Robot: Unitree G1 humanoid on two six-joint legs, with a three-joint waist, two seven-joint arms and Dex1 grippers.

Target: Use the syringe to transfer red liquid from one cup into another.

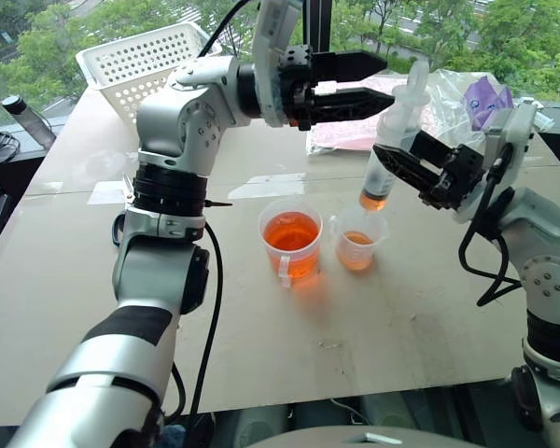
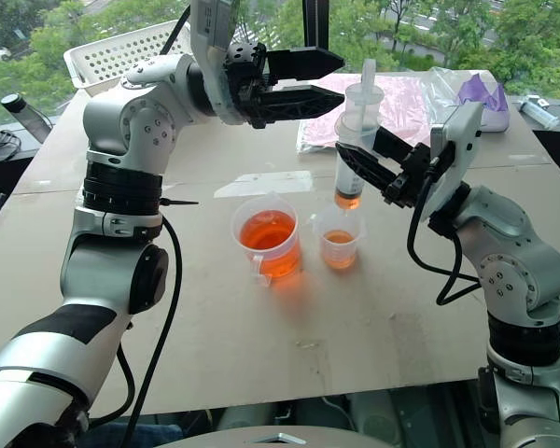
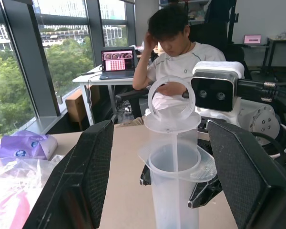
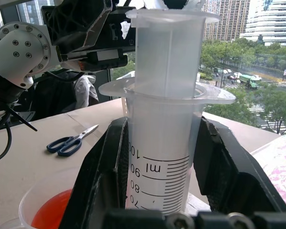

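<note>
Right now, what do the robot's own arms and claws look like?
Both arms are silver-grey rounded shells with black bands at the joints and black cables looping alongside. The left claw and the right claw each have two black fingers, long and tapering, on a blocky black mount. The finger pads have a fine mesh-like texture.

It was an office used as a robotics lab, high up in a building. Tall windows (image 3: pixel 19 62) looked out over treetops and city towers. A person (image 3: pixel 181 57) sat at a desk (image 3: pixel 100 78) with an open laptop (image 3: pixel 117 61), and another monitor (image 3: pixel 253 39) glowed behind. The worktable (image 1: pixel 373 327) carried a white basket (image 1: pixel 145 61) and scissors (image 4: pixel 69 141).
</note>
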